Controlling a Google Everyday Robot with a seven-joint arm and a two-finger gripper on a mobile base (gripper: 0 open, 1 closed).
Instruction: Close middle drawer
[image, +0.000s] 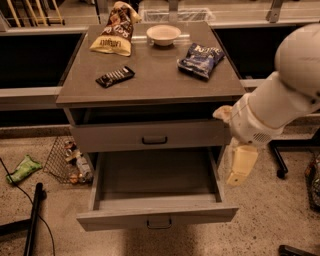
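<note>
Speckled floor (270, 220); wire basket (62, 155) left of cabinet (150, 95), green packet (22, 169) further left; dark panels (30, 60) behind cabinet; gripper (242, 167) at cabinet's right.

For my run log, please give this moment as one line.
middle drawer: open, empty | hand: pointing down at drawer's right side, contact unclear | task: not yet done
</note>
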